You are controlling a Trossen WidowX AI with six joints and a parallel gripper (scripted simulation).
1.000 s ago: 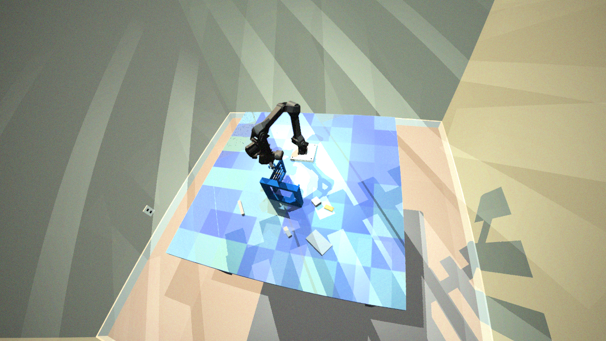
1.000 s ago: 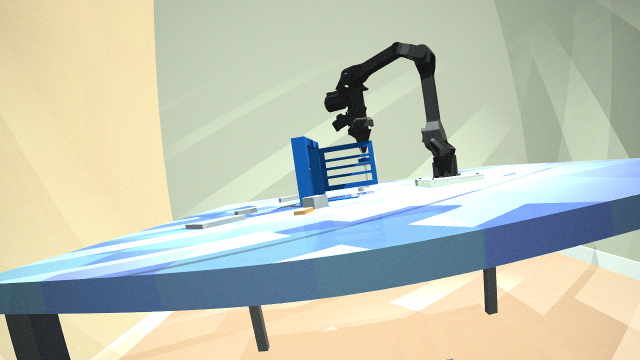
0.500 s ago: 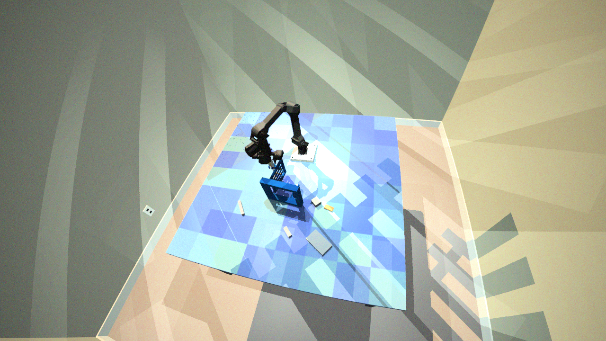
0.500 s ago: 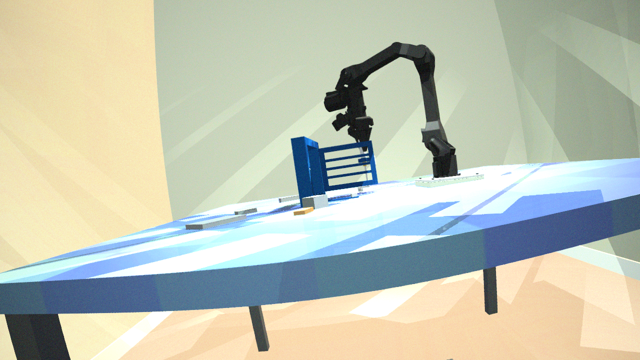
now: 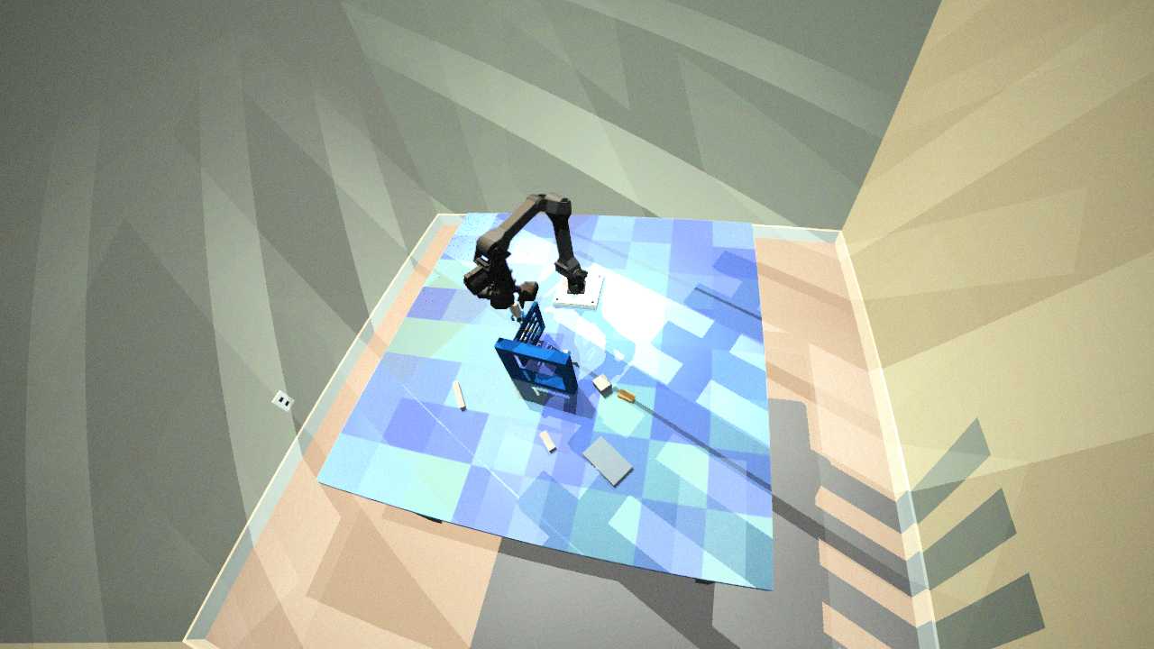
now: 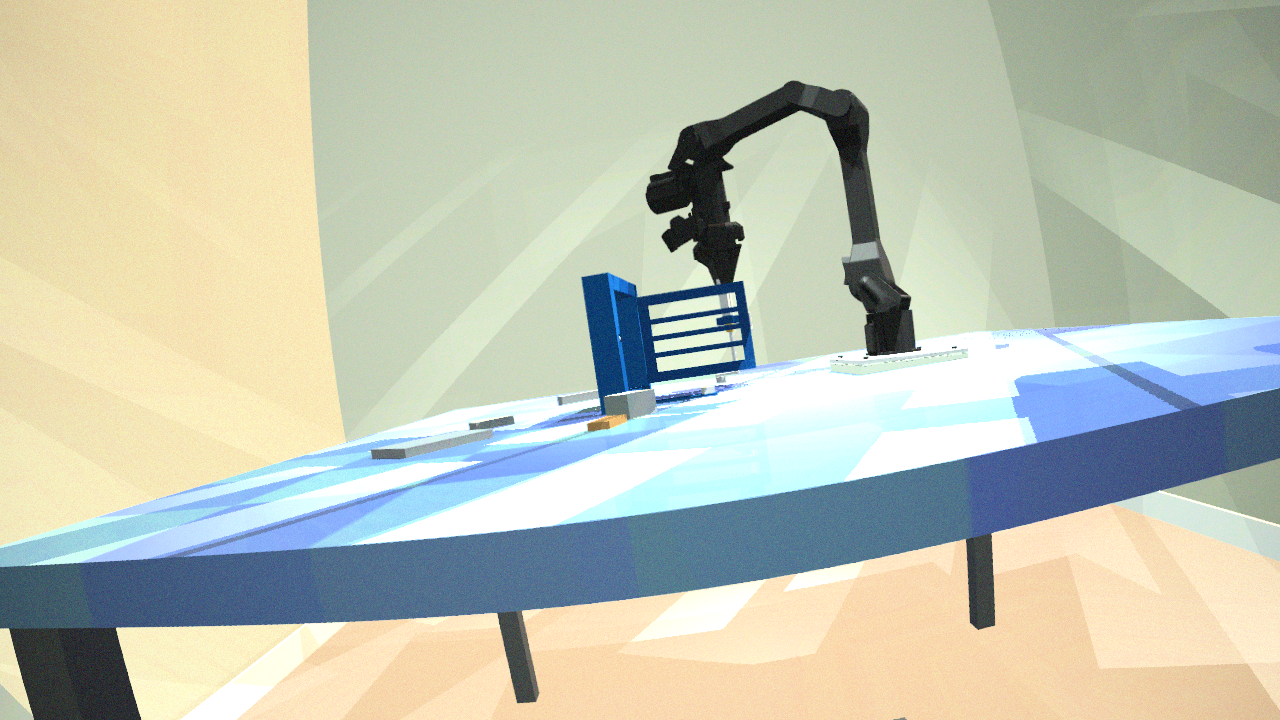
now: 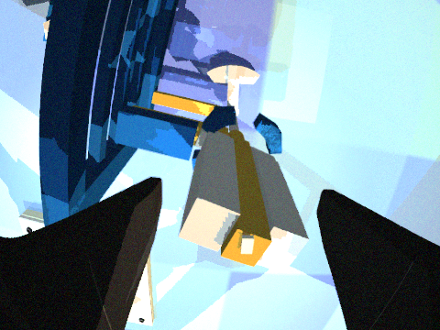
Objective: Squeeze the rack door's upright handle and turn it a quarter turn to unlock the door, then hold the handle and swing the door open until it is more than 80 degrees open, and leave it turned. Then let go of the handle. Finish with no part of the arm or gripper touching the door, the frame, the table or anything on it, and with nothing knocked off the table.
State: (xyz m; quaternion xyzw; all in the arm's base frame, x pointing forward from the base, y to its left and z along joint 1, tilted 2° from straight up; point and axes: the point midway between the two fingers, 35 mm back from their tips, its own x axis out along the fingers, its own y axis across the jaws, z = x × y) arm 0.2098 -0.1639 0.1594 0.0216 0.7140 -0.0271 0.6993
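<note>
The black parallel-jaw gripper [image 5: 515,303] [image 6: 725,281] [image 7: 242,196] is opened to a bit over half its range, and nothing is gripped. Between its jaws, the upright handle with two grey blocks and an orange strip [image 6: 723,295] [image 7: 212,171] is straddled, with a gap seen on each side in the wrist view. Two blue bracket pieces [image 7: 220,118] [image 7: 269,134] are seen beyond it, at twelve and one o'clock.

At ten o'clock from the handle in that view, the blue barred door [image 6: 693,293] [image 7: 60,115] is seen. It is swung well out from the blue rectangular frame [image 5: 534,349] [image 6: 608,340]; its exact angle cannot be told.

Seen from above, around the frame, the white base plate [image 5: 594,284] is placed at one o'clock, a pale block [image 5: 601,383] and an orange block [image 5: 626,395] near four, a flat grey slab [image 5: 608,461] at five, a short pale bar [image 5: 547,441] at six, and a longer pale bar [image 5: 459,395] at eight.
</note>
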